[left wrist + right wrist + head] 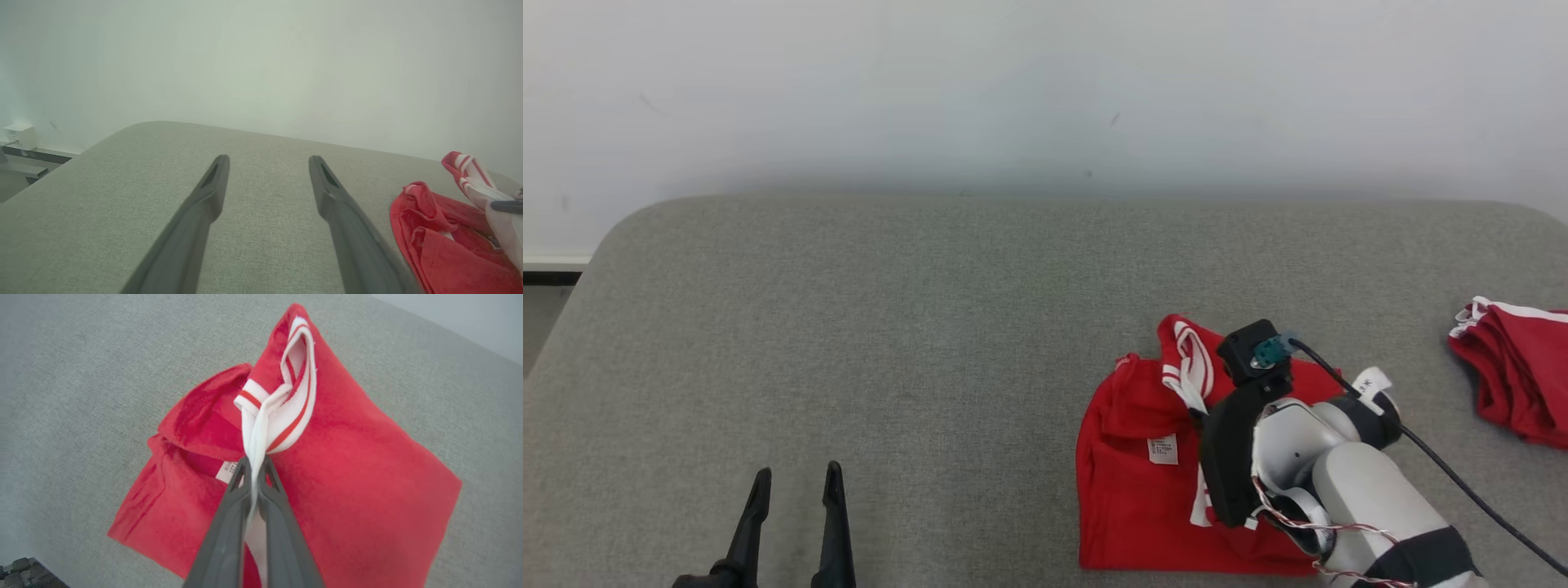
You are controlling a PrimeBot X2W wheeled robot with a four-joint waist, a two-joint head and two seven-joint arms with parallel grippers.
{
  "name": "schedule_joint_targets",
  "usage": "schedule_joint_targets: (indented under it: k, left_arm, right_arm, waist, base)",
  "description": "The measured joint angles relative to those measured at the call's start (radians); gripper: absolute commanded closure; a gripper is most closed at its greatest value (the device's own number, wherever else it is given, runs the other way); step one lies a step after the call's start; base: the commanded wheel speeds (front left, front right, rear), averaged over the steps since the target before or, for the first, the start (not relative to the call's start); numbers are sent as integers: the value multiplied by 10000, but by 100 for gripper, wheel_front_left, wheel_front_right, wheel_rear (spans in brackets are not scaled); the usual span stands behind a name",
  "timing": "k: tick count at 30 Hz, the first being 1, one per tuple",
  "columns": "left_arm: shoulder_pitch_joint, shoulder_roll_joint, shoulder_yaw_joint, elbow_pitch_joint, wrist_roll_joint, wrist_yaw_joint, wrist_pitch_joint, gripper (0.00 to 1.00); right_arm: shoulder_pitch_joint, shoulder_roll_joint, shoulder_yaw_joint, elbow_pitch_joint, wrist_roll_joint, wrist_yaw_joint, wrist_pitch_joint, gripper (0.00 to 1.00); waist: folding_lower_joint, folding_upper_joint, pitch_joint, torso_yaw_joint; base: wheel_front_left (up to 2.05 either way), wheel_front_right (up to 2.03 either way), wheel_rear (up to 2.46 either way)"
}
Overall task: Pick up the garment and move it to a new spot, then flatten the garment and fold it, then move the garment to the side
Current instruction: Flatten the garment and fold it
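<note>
Red garment (1131,490) lies bunched on the grey cushion (890,327), near the front right. The right gripper (254,467) is pinched tight on its white stripy trim (292,408), likely because that thick edge is easy to lift by. The left gripper (796,482) sits wide apart, holding nothing, well away to the left. Another red cloth (1515,376) lies far right.

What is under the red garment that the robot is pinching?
The red garment lies on the grey cushioned surface, which shows around its edges. The right gripper pinches its white trim. Anything beneath the cloth is covered.
</note>
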Motion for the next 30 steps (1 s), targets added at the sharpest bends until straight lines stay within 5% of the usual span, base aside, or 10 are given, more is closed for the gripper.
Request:
schedule_joint_targets:
  k: [15,16,17,30]
  left_arm:
    - [-369,2,-50,111,-42,-13,0,0]
    - [-377,0,-35,127,-44,-13,0,0]
    - [-378,0,-21,136,-44,-13,0,0]
    - [-368,0,263,276,-42,-8,0,0]
  right_arm:
    - [-967,978,995,2360,608,-2,-838,100]
    - [-1056,1011,1018,2516,704,-2,-1014,59]
    - [-1089,1034,1007,2556,775,-2,-1149,0]
    - [-1251,1202,602,1708,2307,-2,-3975,0]
  waist:
    - [0,1,457,718]
    - [1,1,471,725]
    - [1,0,468,716]
    - [0,1,152,333]
  base:
    - [0,0,0]
    - [0,0,0]
    - [0,0,0]
    - [0,0,0]
